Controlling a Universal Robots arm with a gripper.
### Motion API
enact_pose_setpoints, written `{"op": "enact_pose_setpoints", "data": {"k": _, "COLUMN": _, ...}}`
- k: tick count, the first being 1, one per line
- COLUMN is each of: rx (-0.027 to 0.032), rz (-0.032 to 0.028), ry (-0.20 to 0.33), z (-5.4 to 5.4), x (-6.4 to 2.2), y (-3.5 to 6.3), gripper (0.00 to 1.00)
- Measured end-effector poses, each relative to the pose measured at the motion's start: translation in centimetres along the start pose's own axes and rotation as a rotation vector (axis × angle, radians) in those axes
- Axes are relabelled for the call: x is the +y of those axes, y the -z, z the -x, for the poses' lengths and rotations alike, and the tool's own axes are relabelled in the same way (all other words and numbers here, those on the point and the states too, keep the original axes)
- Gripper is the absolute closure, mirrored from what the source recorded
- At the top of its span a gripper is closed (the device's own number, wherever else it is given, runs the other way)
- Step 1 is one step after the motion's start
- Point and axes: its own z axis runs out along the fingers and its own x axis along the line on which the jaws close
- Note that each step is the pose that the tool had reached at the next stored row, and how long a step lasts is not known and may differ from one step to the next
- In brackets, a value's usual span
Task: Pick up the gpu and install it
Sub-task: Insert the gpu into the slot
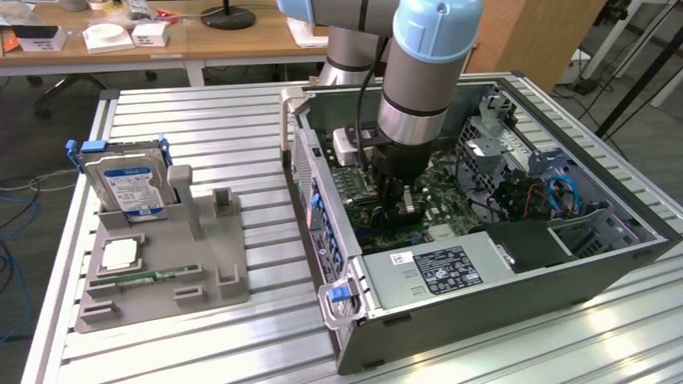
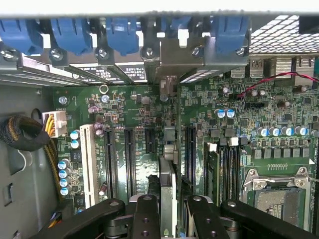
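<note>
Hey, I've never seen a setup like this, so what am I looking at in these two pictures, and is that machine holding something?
It is a robot arm reaching down into an open computer case lying on a slatted metal table. One picture comes from a camera standing off to the side; the other from a camera on the arm's wrist, looking down at the green motherboard. The gripper is shut on the gpu, a thin card seen edge-on, held upright over the long black slots. On the exterior view's left, a grey holder tray carries a hard drive and a memory stick.
</note>
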Motion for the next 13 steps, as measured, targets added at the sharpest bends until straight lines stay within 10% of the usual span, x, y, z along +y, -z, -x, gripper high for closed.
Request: {"op": "enact_pose_setpoints", "data": {"k": 13, "rx": -0.0001, "rz": 0.0, "ry": 0.0, "z": -0.01, "x": 0.01, "y": -0.27, "gripper": 0.74}}
